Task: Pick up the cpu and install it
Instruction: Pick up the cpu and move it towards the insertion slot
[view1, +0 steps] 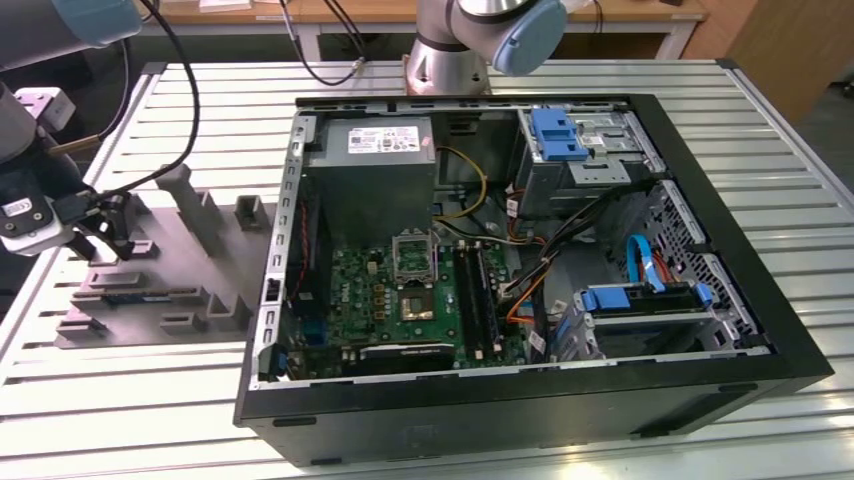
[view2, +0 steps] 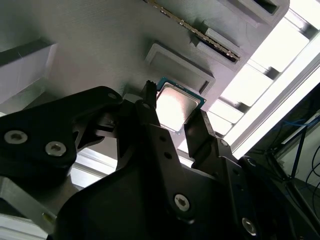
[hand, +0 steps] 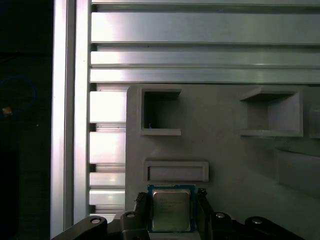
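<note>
Gripper (hand: 171, 199): fingers clamped on cpu (hand: 171, 214), held between them, fixture (hand: 225, 160) just beyond the tips. Pickup apparently made. Install outstanding: motherboard (view1: 400, 290) well apart from gripper.

No readable text anywhere. Faint print lines on the small thin silver-grey square cpu (hand: 170, 210), plus a pale printed label on the grey metal power supply box (view1: 391, 141); neither legible.

The gripper (view1: 115, 245) points down, fingers (view2: 161, 140) clamped on the cpu (hand: 171, 210).
</note>
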